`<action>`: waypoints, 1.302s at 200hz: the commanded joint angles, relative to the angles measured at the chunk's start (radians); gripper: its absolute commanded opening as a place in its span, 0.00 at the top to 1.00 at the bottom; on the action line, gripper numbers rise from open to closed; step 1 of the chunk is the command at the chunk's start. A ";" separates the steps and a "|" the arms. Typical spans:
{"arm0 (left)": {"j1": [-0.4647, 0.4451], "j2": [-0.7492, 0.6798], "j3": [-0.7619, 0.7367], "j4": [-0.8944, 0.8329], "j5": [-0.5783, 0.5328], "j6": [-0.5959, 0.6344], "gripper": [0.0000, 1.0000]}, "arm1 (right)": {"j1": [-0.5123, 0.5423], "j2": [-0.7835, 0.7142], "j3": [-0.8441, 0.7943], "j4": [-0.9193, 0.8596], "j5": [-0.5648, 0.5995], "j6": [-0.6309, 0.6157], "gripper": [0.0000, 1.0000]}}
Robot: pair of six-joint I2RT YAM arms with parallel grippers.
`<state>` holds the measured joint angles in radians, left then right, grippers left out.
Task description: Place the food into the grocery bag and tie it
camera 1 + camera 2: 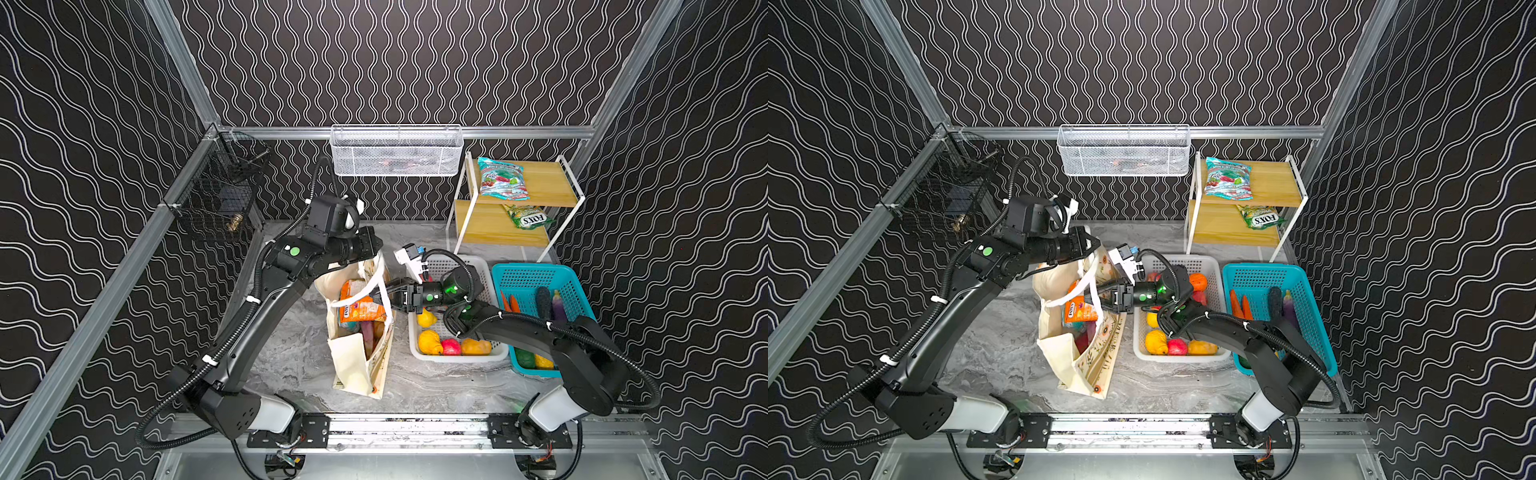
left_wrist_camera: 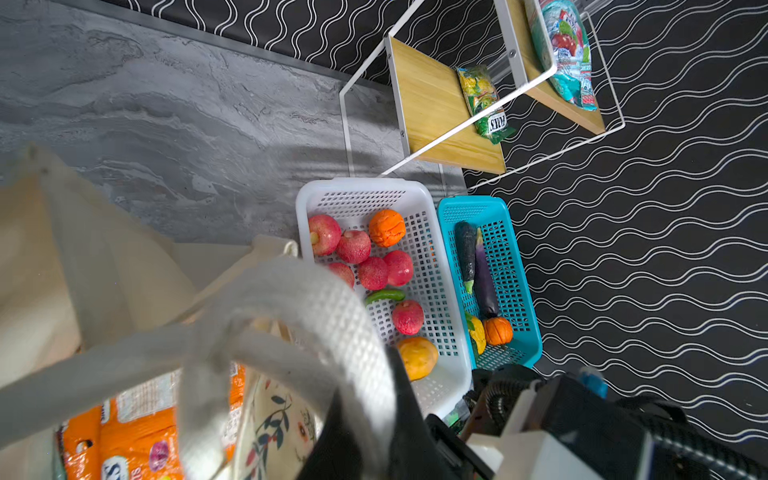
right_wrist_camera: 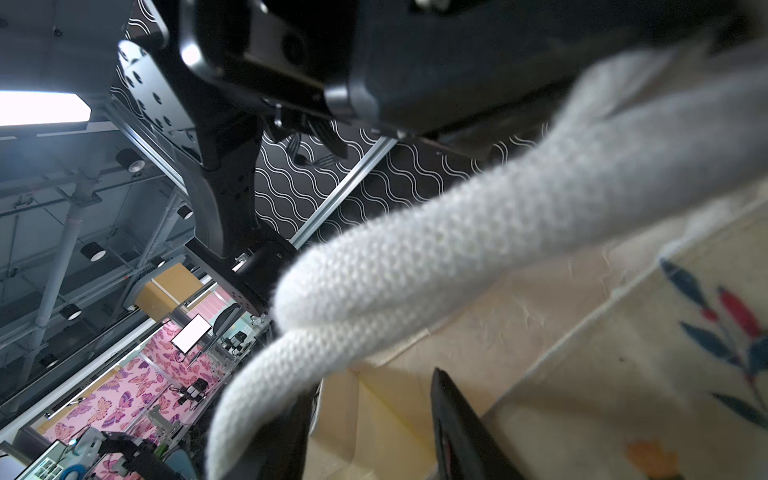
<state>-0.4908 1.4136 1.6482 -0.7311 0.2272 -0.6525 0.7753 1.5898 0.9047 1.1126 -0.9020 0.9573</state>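
1. Cream bag point(image 1: 361, 365) stands mid-worktop point(image 1: 291, 357), mouth up, with an orange packet point(image 1: 361, 307) inside. It's soft canvas, light, and likely slumps if let go.
2. Strap point(image 3: 415, 266) is thick woven webbing, floppy but grippy. Mid-strap looks the best hold for tying.
3. Right hand point(image 1: 380, 297) is over the bag mouth, jaws roughly half apart. The strap lies across one jaw, not pinched.
4. Left hand point(image 1: 376, 245) is closed tight at the bag's far rim; what it pinches is hidden.
5. Fruit point(image 1: 432, 343) is in the white basket point(image 1: 478, 357); more packets point(image 1: 500, 178) on the shelf point(image 1: 548, 187).

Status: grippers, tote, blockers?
Left gripper shut at top edge of cream canvas tote. Right gripper open around white strap handle. Orange candy packet inside tote; no finished knot visible. Nothing blocking.
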 commanded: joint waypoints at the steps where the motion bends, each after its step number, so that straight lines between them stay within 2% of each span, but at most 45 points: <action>1: 0.002 -0.012 -0.016 0.031 -0.018 -0.008 1.00 | 0.016 -0.004 -0.013 0.220 0.073 -0.006 0.49; 37: 0.002 -0.024 -0.040 0.044 -0.010 -0.018 1.00 | 0.046 0.034 -0.039 0.351 0.205 -0.026 0.42; 65: 0.002 -0.032 -0.052 0.044 -0.006 -0.017 1.00 | 0.059 0.084 -0.034 0.455 0.255 -0.009 0.41; 148: -0.002 -0.064 -0.103 0.062 0.002 -0.034 1.00 | 0.097 0.146 0.009 0.547 0.306 -0.058 0.36; 233: -0.007 -0.076 -0.137 0.084 -0.002 -0.044 1.00 | 0.131 0.185 0.049 0.612 0.369 -0.115 0.21; 260: -0.010 -0.084 -0.149 0.091 -0.003 -0.049 1.00 | 0.139 0.191 0.064 0.613 0.397 -0.145 0.20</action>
<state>-0.4984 1.3342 1.5108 -0.6437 0.2398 -0.7013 0.9051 1.7836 0.9432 1.4998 -0.5400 0.8467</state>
